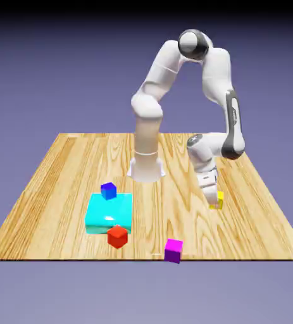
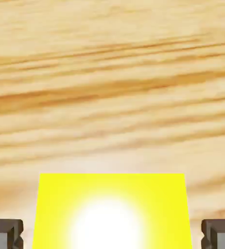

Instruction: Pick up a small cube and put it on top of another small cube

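The small yellow cube sits on the wooden table at the exterior view's right. My gripper is down at it, partly covering it. In the hand view the yellow cube fills the bottom middle, between the two grey fingertips of my gripper. A strip of wood shows on each side between cube and tip, so the jaws stand open around it without touching. The small magenta cube rests alone near the table's front edge, well apart from the gripper.
A large flat cyan block lies at the exterior view's left with a blue cube on its back corner. A red cube sits against the block's front edge. The robot's base stands behind.
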Action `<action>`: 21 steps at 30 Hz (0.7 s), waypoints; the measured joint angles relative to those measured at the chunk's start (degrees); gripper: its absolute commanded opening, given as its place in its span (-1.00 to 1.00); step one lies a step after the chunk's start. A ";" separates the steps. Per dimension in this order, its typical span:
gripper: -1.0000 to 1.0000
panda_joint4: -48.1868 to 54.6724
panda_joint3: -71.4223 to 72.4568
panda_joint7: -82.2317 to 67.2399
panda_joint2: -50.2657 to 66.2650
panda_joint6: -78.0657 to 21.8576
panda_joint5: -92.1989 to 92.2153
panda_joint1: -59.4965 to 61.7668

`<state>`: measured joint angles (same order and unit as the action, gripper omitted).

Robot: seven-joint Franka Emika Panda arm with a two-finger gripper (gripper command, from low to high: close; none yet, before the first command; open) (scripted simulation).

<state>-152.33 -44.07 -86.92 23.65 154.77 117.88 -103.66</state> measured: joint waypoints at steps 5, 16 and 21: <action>-1.00 -3.67 -3.70 4.40 -10.37 6.96 -8.30 -2.47; -1.00 -1.03 -15.91 4.86 -23.03 6.61 -27.55 -8.76; -1.00 4.62 -24.90 1.73 -27.20 0.57 -40.03 -13.19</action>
<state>-147.72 -68.97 -85.19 -3.55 155.34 77.86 -116.86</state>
